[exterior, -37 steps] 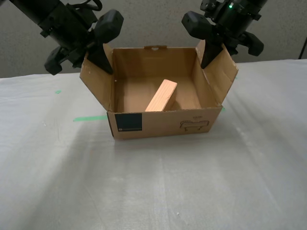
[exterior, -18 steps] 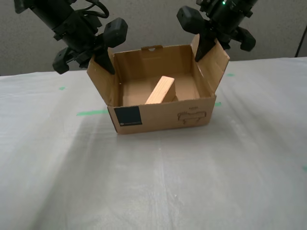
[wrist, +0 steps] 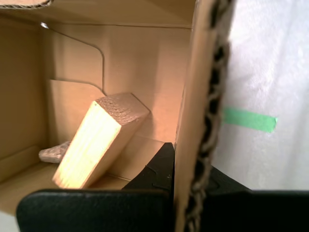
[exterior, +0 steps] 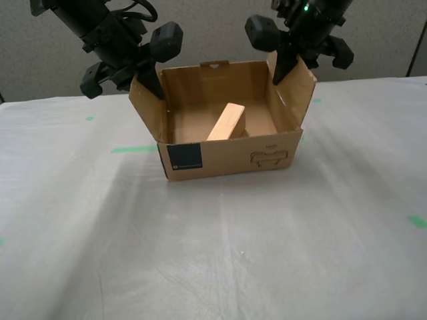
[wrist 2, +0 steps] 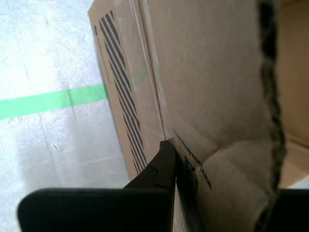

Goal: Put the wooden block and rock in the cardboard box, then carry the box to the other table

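Camera shifted, cardboard box (exterior: 227,160) stays by green tape (exterior: 133,149); 1st pincer (exterior: 285,72), 2nd pincer (exterior: 152,87) pinching its flaps (exterior: 298,90).

Tilted wooden block (exterior: 225,122) inside cardboard box (exterior: 230,159)

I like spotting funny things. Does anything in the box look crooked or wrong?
Yes. The wooden block isn't lying flat: it leans tilted inside the cardboard box. The rock lies on the box floor beside it. The side flaps are bent outward where my first gripper and my second gripper pinch them.
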You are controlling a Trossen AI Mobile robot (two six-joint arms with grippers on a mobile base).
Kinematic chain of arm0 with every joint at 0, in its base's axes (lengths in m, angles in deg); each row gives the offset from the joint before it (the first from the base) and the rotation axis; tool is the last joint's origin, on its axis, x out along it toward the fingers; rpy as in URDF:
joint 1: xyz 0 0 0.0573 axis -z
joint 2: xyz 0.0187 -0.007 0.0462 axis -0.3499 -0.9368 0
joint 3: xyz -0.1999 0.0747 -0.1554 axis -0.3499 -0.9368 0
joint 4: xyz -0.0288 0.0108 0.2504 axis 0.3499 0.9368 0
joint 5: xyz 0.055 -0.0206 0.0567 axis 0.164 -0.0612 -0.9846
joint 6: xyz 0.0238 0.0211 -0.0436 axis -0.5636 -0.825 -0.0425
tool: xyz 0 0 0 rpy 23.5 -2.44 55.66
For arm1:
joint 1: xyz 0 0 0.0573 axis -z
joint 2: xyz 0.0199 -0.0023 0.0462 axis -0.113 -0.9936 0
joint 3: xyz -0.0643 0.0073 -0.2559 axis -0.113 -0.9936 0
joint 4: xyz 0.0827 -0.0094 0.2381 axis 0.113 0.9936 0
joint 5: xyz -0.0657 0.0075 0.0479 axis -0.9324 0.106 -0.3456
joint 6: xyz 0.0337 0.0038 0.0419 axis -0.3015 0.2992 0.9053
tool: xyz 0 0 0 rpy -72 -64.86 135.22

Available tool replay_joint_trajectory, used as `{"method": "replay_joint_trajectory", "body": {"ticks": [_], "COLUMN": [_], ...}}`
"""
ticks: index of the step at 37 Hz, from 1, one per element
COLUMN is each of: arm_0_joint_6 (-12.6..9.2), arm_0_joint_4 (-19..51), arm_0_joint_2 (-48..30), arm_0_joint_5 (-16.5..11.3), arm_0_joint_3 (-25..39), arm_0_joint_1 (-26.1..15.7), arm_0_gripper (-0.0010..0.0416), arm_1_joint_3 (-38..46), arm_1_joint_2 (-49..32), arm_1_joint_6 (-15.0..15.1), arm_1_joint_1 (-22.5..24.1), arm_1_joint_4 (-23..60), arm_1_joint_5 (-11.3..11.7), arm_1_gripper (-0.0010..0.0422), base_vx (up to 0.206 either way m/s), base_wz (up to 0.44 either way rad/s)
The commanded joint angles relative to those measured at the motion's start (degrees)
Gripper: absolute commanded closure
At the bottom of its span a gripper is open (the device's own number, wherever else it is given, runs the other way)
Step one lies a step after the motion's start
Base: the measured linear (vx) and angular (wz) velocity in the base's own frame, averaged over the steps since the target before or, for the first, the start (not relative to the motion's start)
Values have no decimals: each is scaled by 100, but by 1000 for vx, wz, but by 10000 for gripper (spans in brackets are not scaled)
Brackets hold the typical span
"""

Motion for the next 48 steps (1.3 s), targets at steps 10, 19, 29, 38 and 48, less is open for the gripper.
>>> {"method": "replay_joint_trajectory", "body": {"ticks": [10,19,29,38,48], "arm_0_joint_6": [-28,-28,-35,-48,-46], "arm_0_joint_4": [-46,-7,173,166,140], "arm_0_joint_2": [-295,-293,-293,-293,-293], "arm_0_joint_5": [-170,-168,-122,-103,-85], "arm_0_joint_3": [273,404,549,557,553], "arm_0_joint_1": [-22,-22,-22,-22,-22], "arm_0_gripper": [406,402,339,244,119], "arm_1_joint_3": [20,57,236,361,361], "arm_1_joint_2": [15,13,15,15,15], "arm_1_joint_6": [70,136,133,122,87], "arm_1_joint_1": [-129,-160,-164,-164,-168], "arm_1_joint_4": [-109,-107,-98,-26,238], "arm_1_joint_5": [37,39,39,44,459], "arm_1_gripper": [412,369,299,246,188], "base_vx": [-8,0,0,0,-17], "base_wz": [1,0,0,0,-2]}}
